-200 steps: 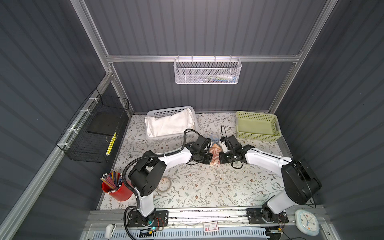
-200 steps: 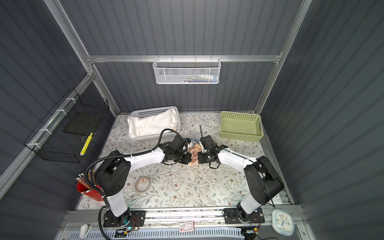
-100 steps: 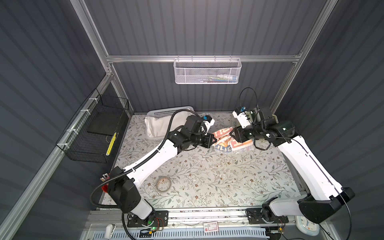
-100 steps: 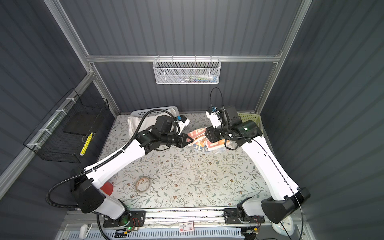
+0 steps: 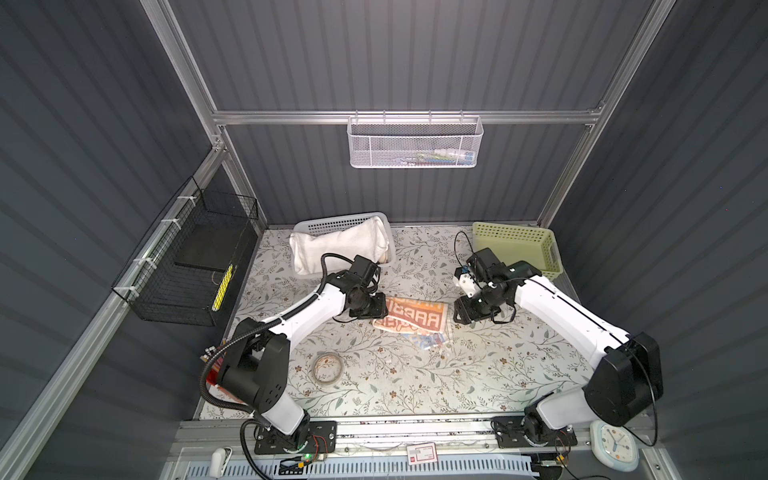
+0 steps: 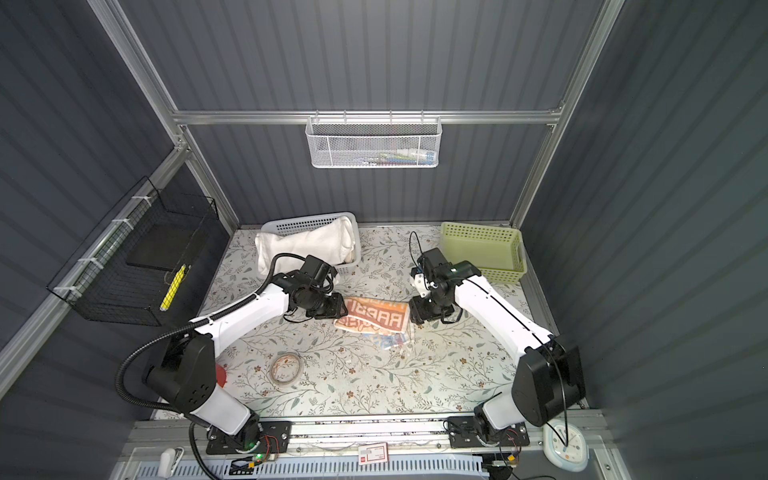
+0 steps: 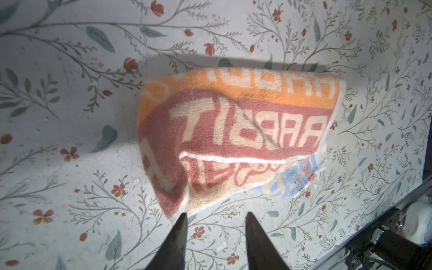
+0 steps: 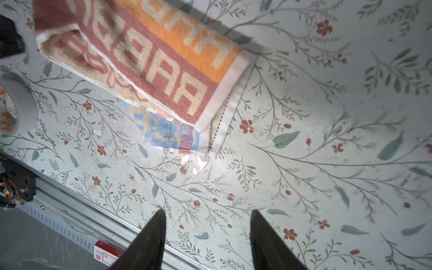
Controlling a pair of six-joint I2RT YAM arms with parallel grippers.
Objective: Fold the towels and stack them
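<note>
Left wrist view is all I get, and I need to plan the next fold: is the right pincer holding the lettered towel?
Observer: No. The right pincer is open above the tablecloth, apart from the lettered towel.
Operator: Other towels?
Observer: A white towel lies in the white basket at the back, in both top views.
Operator: Anything loose nearby?
Observer: A tape roll lies on the tablecloth, nearer the front than the lettered towel, not touching it.
</note>
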